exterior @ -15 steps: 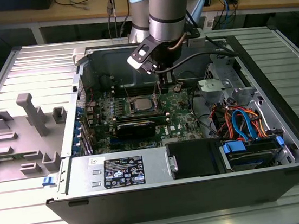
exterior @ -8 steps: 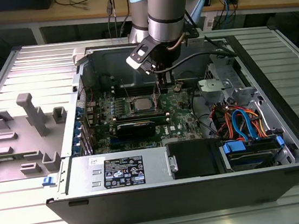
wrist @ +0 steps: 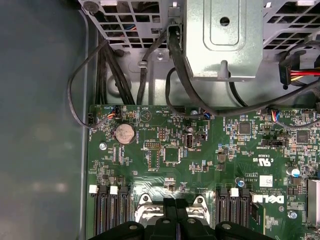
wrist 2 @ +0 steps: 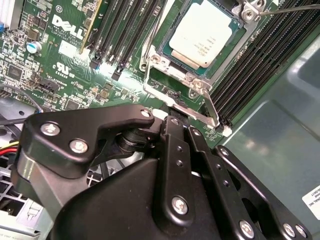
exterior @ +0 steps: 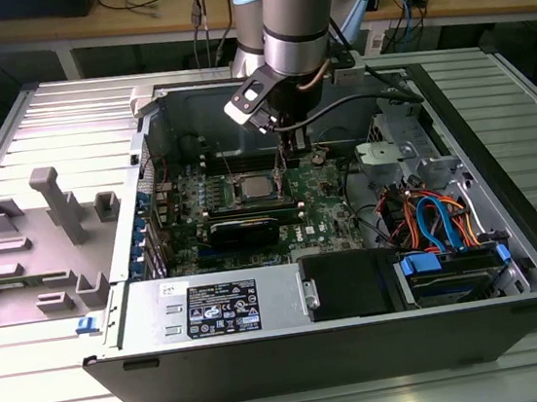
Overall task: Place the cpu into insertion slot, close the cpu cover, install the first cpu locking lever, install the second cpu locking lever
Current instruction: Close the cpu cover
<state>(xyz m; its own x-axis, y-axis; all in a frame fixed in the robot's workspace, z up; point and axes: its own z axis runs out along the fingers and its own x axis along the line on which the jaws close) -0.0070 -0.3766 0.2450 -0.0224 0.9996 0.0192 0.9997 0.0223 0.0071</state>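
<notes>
Gripper (wrist 2: 173, 112) fingers (wrist: 170, 216) pressed together, tips just beside the insertion slot (wrist 2: 151, 65). Slot holds the cpu (wrist 2: 202, 32), lying flat, with the cpu cover (wrist 2: 181, 68) framing it. Open computer case (exterior: 297, 354) contains the motherboard (wrist: 200, 160).

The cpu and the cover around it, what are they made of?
The cpu looks metal-topped: flat, matte silver-grey, with a green board-like rim. The cpu cover seems to be thin sheet metal, perhaps steel: bright, with glinting edges.
</notes>
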